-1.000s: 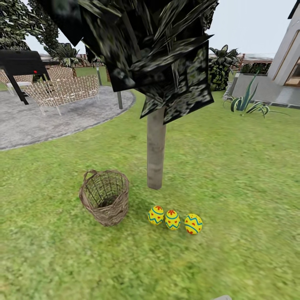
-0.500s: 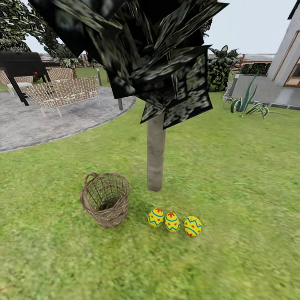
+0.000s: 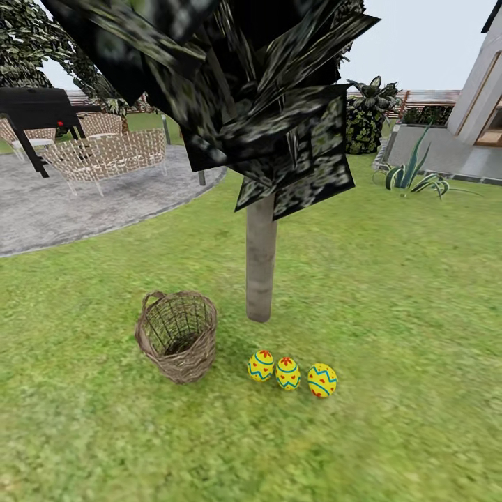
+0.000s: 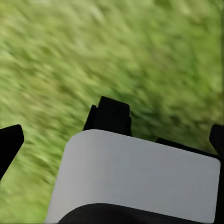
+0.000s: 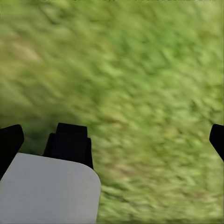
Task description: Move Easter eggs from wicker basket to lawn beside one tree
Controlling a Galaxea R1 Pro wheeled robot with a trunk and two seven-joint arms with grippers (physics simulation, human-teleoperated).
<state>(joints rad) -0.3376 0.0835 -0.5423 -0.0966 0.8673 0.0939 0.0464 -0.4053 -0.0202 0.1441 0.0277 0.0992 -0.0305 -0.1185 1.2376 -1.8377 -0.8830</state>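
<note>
Three Easter eggs [image 3: 287, 371] lie in a row on the lawn [image 3: 390, 293], just short of the tree [image 3: 261, 261], with the wicker basket [image 3: 177, 335] at their left looking empty. I judge all three eggs are left to fetch. Through the left wrist camera, my left gripper [image 4: 112, 137] hangs over bare grass, fingers spread wide, nothing between; the right gripper [image 5: 112, 137] likewise. I can read no writing or brand anywhere.

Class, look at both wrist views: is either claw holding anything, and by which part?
Nothing is held. The left claw and right claw stand open over bare lawn.
</note>
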